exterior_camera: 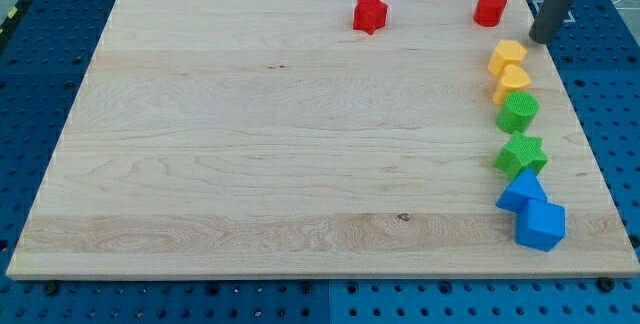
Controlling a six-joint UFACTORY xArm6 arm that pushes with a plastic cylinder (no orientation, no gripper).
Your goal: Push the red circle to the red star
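The wooden surface (250, 144) fills most of the view, resting on a blue perforated bench (40, 24); its left and middle stretches are bare wood grain.

Far along the board, right of centre, sits the red star (369, 13), lying flat and close to the far edge; to its right, well apart from it and also near the far edge, stands the red circle (490, 8), a short upright cylinder; nothing lies between the two.

Right of the red circle, and slightly nearer, comes my tip (541, 39); the dark rod slants down from the view's top right corner and its lower end meets the surface just right of the red circle, apart from it, and just beyond the first yellow block; this arm carries no pincer, so there is no spread or pressed state to tell.

Down the right side runs a column of blocks; farthest is a yellow hexagon-like block (506, 57), touching a second yellow block (512, 80) just nearer; then a green cylinder (518, 111); then, slightly apart, a green star (521, 153); nearest of all, a blue triangle-like block (521, 192) touching a blue cube-like block (541, 225) close to the near right corner.
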